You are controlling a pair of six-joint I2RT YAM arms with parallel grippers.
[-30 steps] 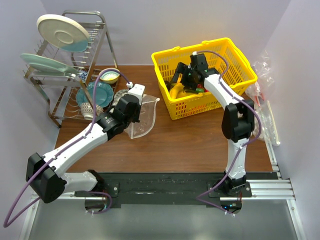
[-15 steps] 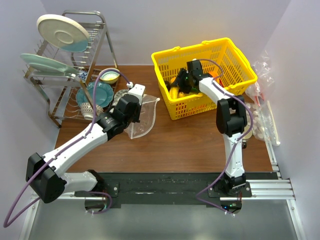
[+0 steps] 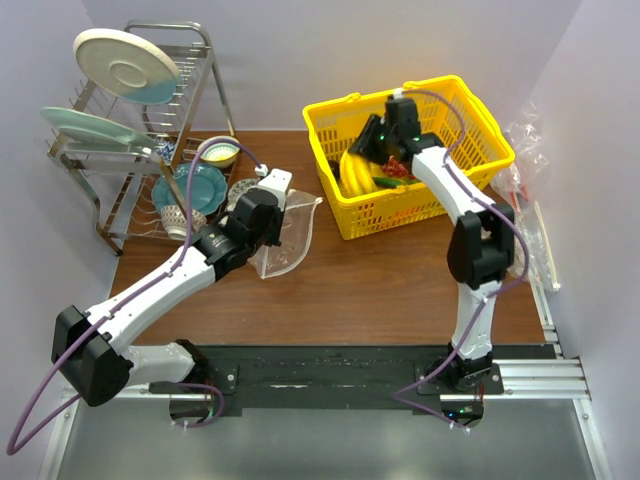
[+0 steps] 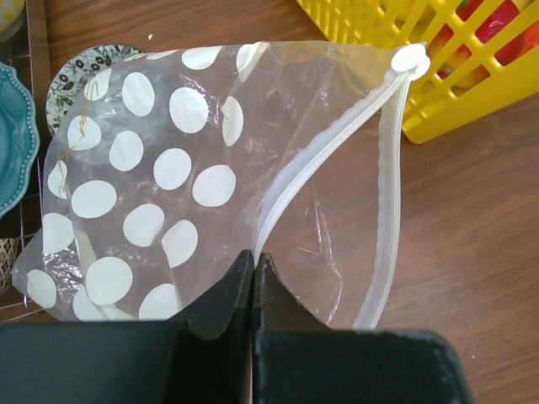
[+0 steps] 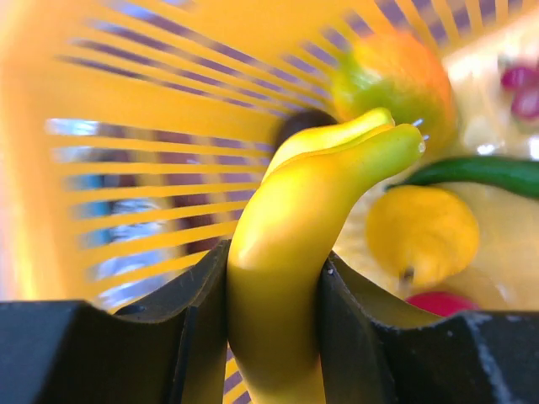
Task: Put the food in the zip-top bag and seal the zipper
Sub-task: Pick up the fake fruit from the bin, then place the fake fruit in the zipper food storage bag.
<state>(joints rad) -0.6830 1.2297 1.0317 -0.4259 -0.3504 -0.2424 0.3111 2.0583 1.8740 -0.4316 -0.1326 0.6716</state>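
Right fingers (image 5: 181, 337) have closed around the banana bunch (image 5: 290, 244).

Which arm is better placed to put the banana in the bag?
Right. The right gripper grips the banana bunch inside the yellow basket, while the left gripper is shut on the zip-top bag, holding its mouth open.

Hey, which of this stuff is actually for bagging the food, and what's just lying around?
For the job:
bananas, mango, green vegetable, yellow fruit, bag, zipper

Just lying about:
basket, dish rack, plates, bowl, plastic heap
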